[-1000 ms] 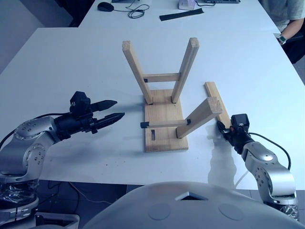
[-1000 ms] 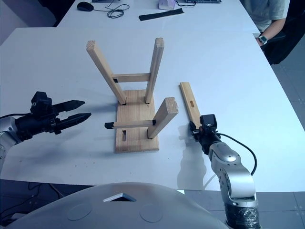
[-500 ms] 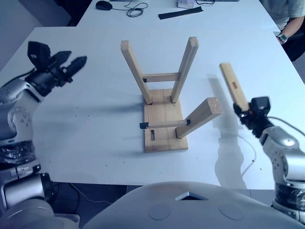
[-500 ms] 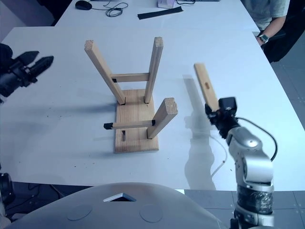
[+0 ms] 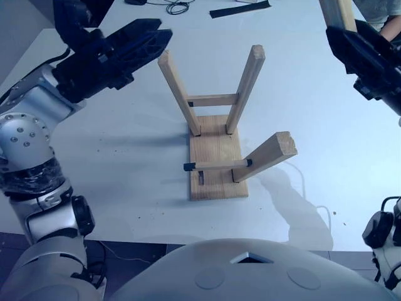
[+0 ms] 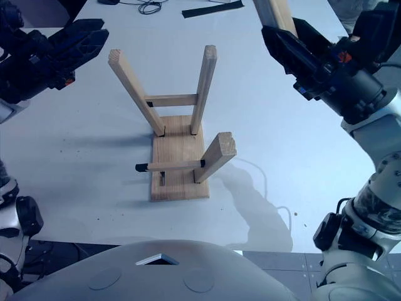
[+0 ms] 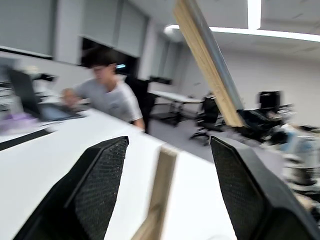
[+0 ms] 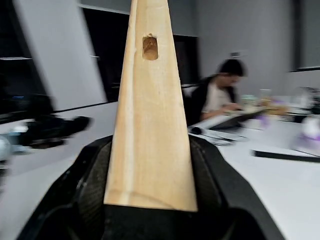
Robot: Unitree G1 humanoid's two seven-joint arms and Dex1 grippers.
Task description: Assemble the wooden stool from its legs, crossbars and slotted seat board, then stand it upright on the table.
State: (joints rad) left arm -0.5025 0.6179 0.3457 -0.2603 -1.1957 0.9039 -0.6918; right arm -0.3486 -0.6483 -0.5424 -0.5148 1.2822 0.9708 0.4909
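Since the board (image 5: 216, 150) lies flat on the tabletop (image 5: 113, 163) with its slots up, the stool is going together upside down. Two far legs (image 5: 245, 88) stand in it, joined by a bar (image 5: 213, 100). A tilted leg (image 5: 266, 155) leans outward at the near right, tied to a near bar (image 5: 216, 165) whose free end points left. Judged state: one leg left to fit, at the near left corner, where a slot (image 5: 202, 178) shows open.

Your right end effector (image 6: 282, 28) is clamped on the fourth leg (image 8: 150, 125), gripped at one end so the mortise (image 8: 150, 47) and the other end are free for seating. It hangs high and to the right of the board, well apart from the open corner.

Your left end effector (image 5: 156, 34) has its fingers apart and holds nothing, up beside the top of the far left leg (image 5: 178, 94), likely moving to take the fourth leg from your right end effector. Risk: the tilted leg may shift when you press the fourth one in
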